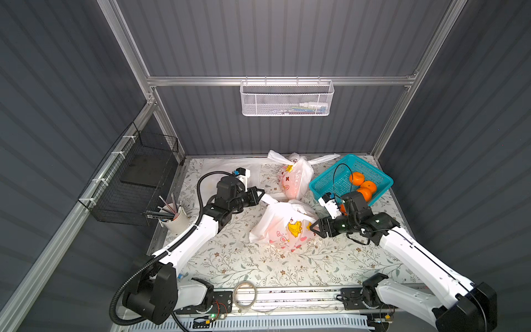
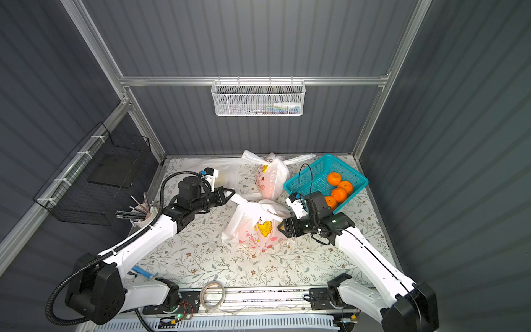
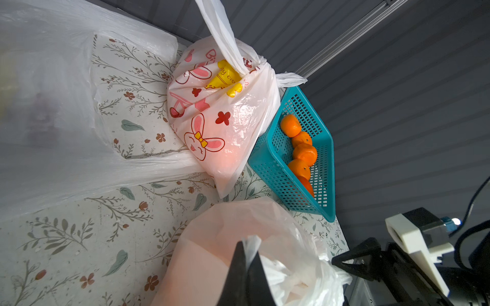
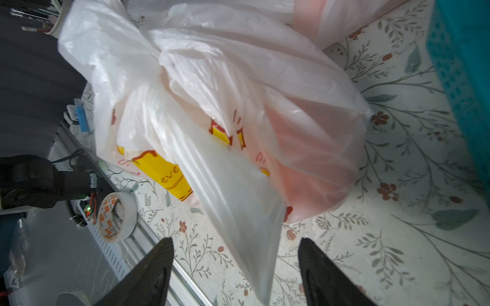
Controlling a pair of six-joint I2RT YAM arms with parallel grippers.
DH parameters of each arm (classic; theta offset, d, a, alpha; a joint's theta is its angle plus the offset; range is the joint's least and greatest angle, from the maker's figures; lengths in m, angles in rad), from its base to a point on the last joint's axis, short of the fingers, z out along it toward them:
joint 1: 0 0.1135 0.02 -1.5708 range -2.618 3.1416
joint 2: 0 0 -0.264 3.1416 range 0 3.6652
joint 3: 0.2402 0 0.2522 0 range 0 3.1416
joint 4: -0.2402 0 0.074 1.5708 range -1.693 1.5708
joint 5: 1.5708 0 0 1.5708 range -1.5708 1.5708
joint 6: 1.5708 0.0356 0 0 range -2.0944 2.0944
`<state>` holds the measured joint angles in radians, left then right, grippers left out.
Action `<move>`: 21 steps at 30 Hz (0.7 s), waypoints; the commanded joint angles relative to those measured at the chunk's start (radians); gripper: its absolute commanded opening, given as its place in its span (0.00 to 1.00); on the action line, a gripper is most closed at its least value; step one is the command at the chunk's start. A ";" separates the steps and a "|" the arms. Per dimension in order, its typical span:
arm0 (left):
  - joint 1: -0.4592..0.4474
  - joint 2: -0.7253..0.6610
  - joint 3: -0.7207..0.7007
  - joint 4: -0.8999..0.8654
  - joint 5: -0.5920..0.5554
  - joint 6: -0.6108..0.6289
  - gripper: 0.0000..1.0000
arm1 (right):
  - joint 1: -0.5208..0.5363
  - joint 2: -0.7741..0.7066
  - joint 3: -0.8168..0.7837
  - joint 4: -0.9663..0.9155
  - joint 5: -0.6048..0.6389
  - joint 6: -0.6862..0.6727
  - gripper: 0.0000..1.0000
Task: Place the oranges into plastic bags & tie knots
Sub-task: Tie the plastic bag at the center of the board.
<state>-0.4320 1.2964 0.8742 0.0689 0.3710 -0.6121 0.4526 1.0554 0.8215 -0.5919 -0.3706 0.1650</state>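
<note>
Bag (image 1: 283, 227) gripped by left claw (image 3: 248, 245), just beside teal basket (image 1: 326, 184).
Left claw clamped on bag's handle strip; right claw (image 4: 236, 242) jaws apart at bag's basket side. Oranges (image 1: 368, 186) in basket; knotted bag (image 1: 296, 178) against it.

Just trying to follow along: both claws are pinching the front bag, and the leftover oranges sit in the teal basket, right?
Not quite. Only the left gripper pinches the front bag; the right gripper is open, as the right wrist view shows. The oranges are in the teal basket.
</note>
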 commanded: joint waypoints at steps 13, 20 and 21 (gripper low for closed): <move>0.003 -0.011 0.012 -0.051 -0.067 0.020 0.00 | 0.113 0.071 -0.004 0.122 0.195 -0.167 0.08; 0.003 -0.086 0.018 -0.187 -0.274 0.058 0.00 | 0.112 -0.010 0.013 -0.006 0.334 -0.115 0.00; 0.004 -0.105 0.016 -0.207 -0.308 0.064 0.00 | 0.112 -0.011 0.019 -0.032 0.371 -0.097 0.00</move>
<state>-0.4435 1.2537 0.8742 -0.0624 0.2291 -0.5892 0.5697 1.0569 0.8169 -0.5037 -0.1295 0.0235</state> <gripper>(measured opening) 0.049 0.049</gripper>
